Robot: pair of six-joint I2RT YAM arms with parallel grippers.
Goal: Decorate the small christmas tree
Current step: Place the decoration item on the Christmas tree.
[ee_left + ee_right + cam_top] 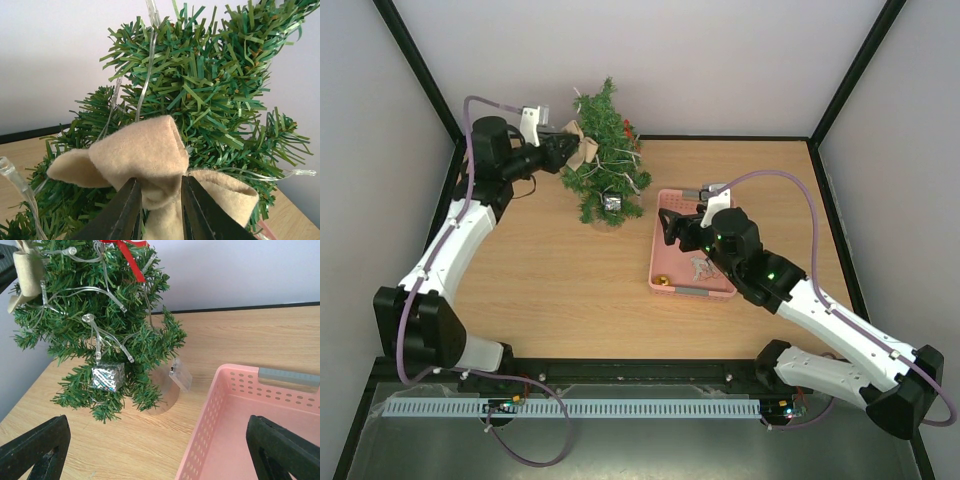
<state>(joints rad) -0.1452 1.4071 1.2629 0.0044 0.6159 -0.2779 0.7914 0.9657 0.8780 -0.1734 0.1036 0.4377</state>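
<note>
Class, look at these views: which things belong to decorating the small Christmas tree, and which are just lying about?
Belonging to the job: small dark green bristly Christmas tree; beige felt bow gripped in the left end effector; pink perforated plastic basket holding a small gold ball; open right end effector.
Just there: light wooden table; grey ribbed strip along the near edge.

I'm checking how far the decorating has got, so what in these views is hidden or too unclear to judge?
- Left wrist: the beige bow is partly hidden by jaws of the left gripper and the bottom edge; whether it hangs on the small christmas tree is unclear.
- Top: the right arm covers much of the pink basket; the items inside are too small to name.
- Right wrist: the treetop is cut by the top edge.
</note>
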